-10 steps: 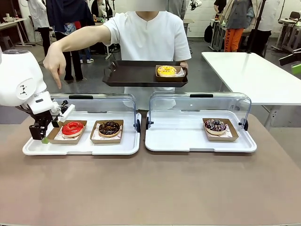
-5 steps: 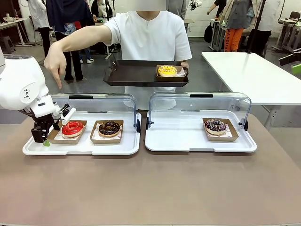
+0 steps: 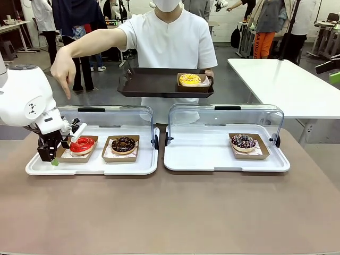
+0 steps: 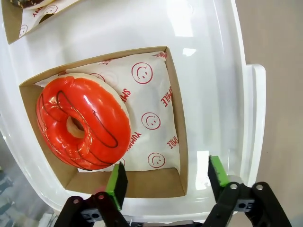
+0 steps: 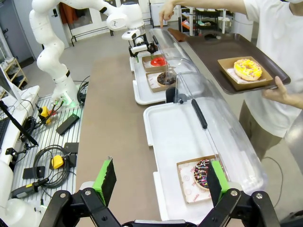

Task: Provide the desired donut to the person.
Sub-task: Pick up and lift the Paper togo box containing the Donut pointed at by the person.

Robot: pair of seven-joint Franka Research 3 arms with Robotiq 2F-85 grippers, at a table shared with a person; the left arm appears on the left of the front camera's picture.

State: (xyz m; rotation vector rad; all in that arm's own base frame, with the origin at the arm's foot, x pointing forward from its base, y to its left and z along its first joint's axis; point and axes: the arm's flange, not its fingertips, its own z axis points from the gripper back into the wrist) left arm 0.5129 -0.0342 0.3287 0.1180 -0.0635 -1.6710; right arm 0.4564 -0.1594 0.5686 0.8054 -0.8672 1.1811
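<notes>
The person point(image 3: 167, 45) points a hand point(image 3: 62, 71) down from 12 o'clock over the red donut point(image 3: 82, 144). The donut sits in its box point(image 3: 62, 156) at the 9 o'clock end of the left white tray point(image 3: 95, 167), with a chocolate donut point(image 3: 123, 144) at its 3 o'clock. The left gripper point(image 3: 53, 158) stands at the box's 9 o'clock edge, fingers spread wide and grasping nothing (one pad over the box's wall, the other outside it). The right gripper point(image 5: 161, 182) hangs unclenched above the table point(image 3: 170, 212). The person also carries a dark tray point(image 3: 151, 84) with a yellow donut point(image 3: 189, 79).
</notes>
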